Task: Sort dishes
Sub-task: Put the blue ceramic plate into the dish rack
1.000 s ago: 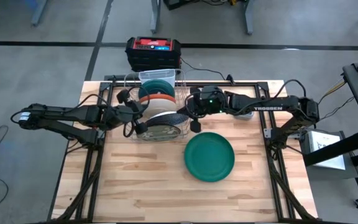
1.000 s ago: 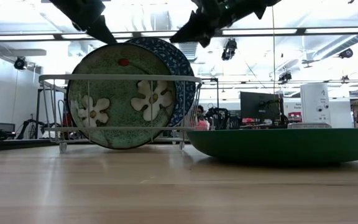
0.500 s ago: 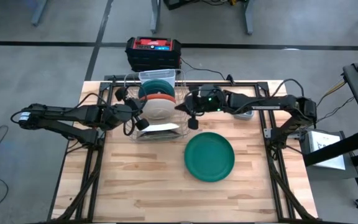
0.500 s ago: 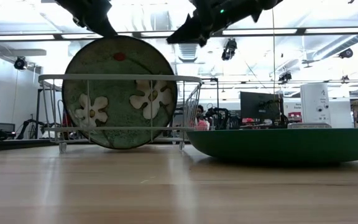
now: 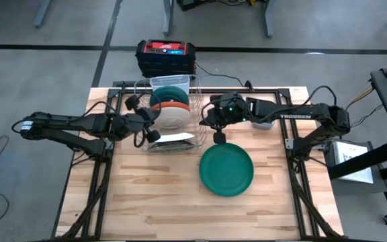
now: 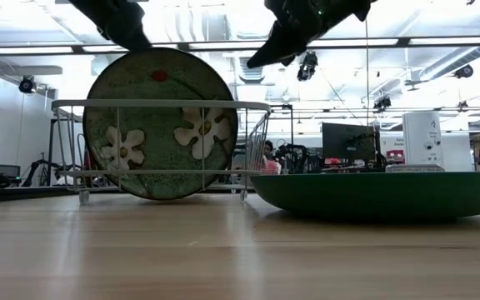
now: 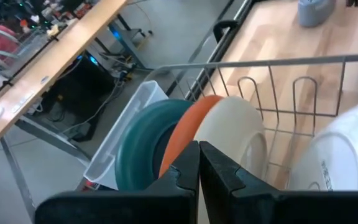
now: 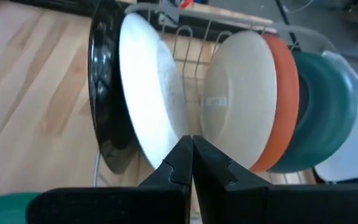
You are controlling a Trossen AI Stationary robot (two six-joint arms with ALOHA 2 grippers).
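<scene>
While both hands stay closed and empty, the green plate (image 5: 226, 169) lies just below the right hand (image 5: 218, 137).

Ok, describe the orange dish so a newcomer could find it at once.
Start at the wire rack at the table's far side. The dishes stand on edge there; the orange dish sits between the teal one behind it and a white one in front, the only orange piece.

Both arms reach in toward mid-table from opposite sides, wrists roughly level. Left gripper (image 5: 154, 134) has fingers pressed together, holding nothing. Right gripper (image 5: 218, 137) likewise closed & empty, well apart from left one.
</scene>
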